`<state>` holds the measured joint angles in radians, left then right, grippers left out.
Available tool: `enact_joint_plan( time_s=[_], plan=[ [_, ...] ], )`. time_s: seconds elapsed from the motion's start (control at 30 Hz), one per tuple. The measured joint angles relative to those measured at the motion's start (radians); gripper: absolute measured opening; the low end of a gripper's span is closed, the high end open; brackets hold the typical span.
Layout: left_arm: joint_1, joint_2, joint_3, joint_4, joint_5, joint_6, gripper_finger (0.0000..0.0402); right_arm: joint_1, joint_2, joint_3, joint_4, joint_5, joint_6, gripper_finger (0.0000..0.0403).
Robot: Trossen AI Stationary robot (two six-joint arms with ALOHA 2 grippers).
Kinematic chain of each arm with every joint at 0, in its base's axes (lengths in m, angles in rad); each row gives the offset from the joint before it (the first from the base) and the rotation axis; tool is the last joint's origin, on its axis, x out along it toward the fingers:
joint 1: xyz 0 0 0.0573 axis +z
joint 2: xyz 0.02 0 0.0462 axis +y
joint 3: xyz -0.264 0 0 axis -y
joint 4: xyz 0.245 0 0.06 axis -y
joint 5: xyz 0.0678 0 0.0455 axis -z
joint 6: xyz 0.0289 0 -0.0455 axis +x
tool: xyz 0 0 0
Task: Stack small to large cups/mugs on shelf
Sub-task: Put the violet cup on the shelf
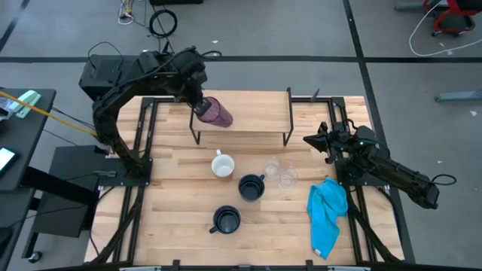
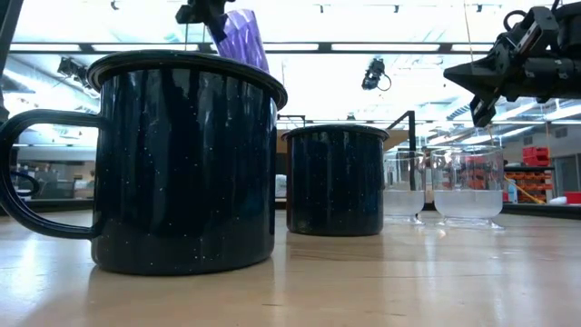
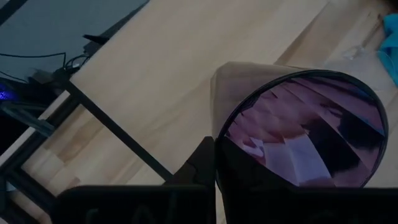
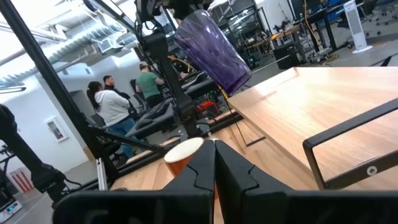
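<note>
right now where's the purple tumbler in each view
High view: purple tumbler, tilted, in the left gripper over the shelf's left end.
Low view: top centre-left, above the near navy mug.
Left wrist view: its open mouth fills the lower right.
Right wrist view: upper centre, held above the shelf board.
Shared landmark: the shelf, seen in the high view and both wrist views.

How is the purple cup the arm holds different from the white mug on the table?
The purple tumbler is held tilted over the shelf by the left gripper; the white-and-orange mug stands upright on the tabletop, untouched. The tumbler is translucent and shows no handle; the mug is opaque white with a small handle. The tumbler looks taller and narrower. Both are open-topped drinking vessels.
</note>
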<state>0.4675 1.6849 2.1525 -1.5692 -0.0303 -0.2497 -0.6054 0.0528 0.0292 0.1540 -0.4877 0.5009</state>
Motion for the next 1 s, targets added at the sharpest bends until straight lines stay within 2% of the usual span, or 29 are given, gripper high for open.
enact_joint_plan(
  time_s=[0.17, 0.27, 0.4, 0.5, 0.73, 1.0],
  plan=[
    [0.000, 0.006, -0.066, -0.003, 0.000, 0.021, 0.0009, 0.004, 0.000, 0.000, 0.005, 0.000, 0.022, 0.0012],
    [0.000, 0.006, -0.069, -0.001, 0.000, 0.045, 0.0009, 0.024, 0.014, 0.000, 0.068, 0.011, 0.029, 0.0016],
    [0.009, 0.006, -0.069, -0.001, 0.001, 0.080, 0.0009, 0.061, 0.101, 0.016, 0.164, 0.089, 0.016, 0.0020],
    [0.024, 0.006, -0.069, -0.001, -0.002, 0.112, 0.0009, 0.067, 0.230, 0.075, 0.167, 0.150, -0.034, 0.0020],
    [0.066, 0.006, -0.069, -0.002, -0.003, 0.190, 0.0009, 0.094, 0.660, 0.329, 0.164, 0.153, -0.193, 0.0020],
    [0.075, 0.004, -0.069, -0.001, -0.030, 0.264, 0.0011, 0.094, 1.052, 0.656, 0.011, 0.155, -0.330, 0.0018]
  ],
)
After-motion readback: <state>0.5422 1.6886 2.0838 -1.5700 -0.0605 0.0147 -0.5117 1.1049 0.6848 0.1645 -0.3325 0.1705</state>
